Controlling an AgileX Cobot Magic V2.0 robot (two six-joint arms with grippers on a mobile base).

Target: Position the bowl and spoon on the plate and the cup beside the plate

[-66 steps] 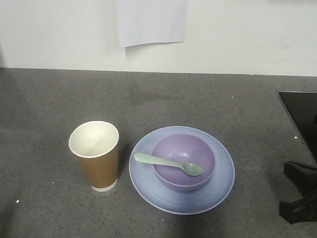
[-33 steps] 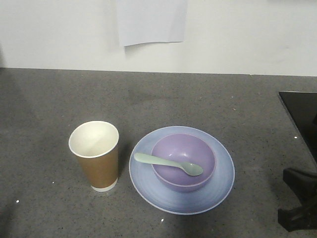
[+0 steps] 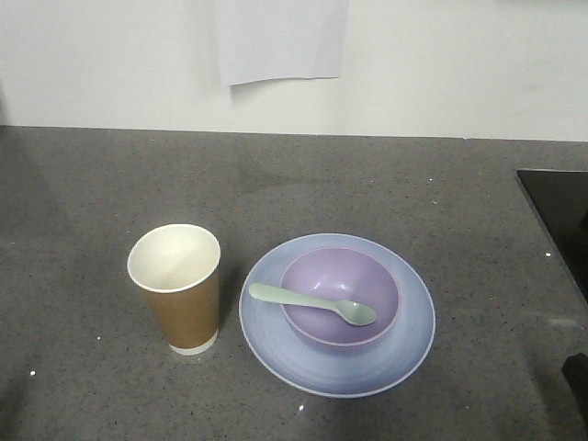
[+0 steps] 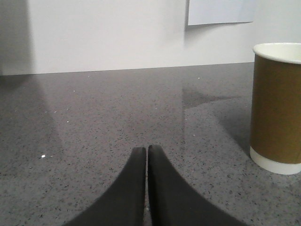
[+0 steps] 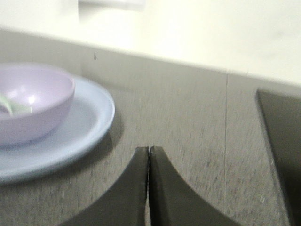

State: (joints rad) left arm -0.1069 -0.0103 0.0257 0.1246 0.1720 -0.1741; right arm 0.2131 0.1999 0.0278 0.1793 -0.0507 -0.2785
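Note:
On the grey counter, the lavender bowl (image 3: 340, 299) sits in the middle of the pale blue plate (image 3: 410, 342). The mint-green spoon (image 3: 312, 304) lies across the bowl, head to the right. The brown paper cup (image 3: 176, 288) stands upright just left of the plate. In the left wrist view my left gripper (image 4: 147, 149) is shut and empty, low over the counter, with the cup (image 4: 276, 108) ahead to its right. In the right wrist view my right gripper (image 5: 149, 149) is shut and empty, with the plate (image 5: 89, 127) and bowl (image 5: 35, 101) ahead to its left.
A white wall with a taped paper sheet (image 3: 280, 39) runs behind the counter. A black panel (image 3: 560, 216) lies at the counter's right edge. A dark sliver of the right arm (image 3: 578, 372) shows at the lower right corner.
The right arm has drawn back down and to the right, almost leaving the front view. Bowl, spoon, plate and cup have not moved.

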